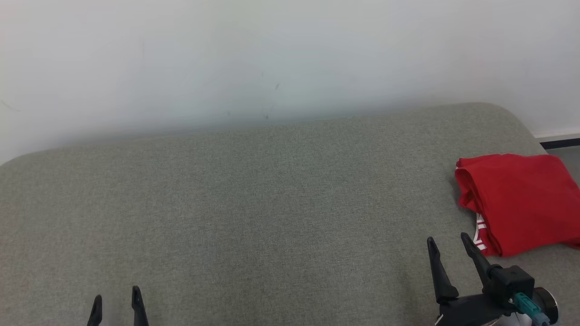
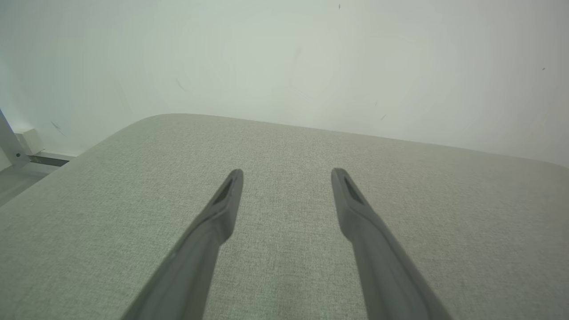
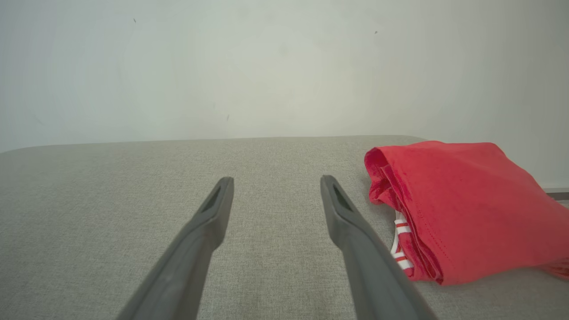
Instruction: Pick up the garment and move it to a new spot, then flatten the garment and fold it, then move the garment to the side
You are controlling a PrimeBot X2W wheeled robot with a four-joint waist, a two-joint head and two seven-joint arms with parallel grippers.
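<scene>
The garment (image 1: 519, 199) is a red cloth with white-striped trim, folded into a thick bundle at the right edge of the grey padded surface (image 1: 253, 199). In the right wrist view the garment (image 3: 462, 209) lies just right of my right gripper (image 3: 276, 181), apart from the fingers. My right gripper (image 1: 446, 242) stands open at the lower right, just in front of and left of the bundle, holding nothing. At the lower left, my left gripper (image 1: 117, 299) is open and empty over bare fabric. Its fingers (image 2: 231, 186) are spread wide above the surface.
A pale wall (image 1: 272, 59) rises right behind the padded surface. The surface rounds off at its far corners, and a dark baseboard strip (image 1: 562, 143) shows past the right corner. A white fitting (image 2: 26, 142) sits by the floor beyond the left corner.
</scene>
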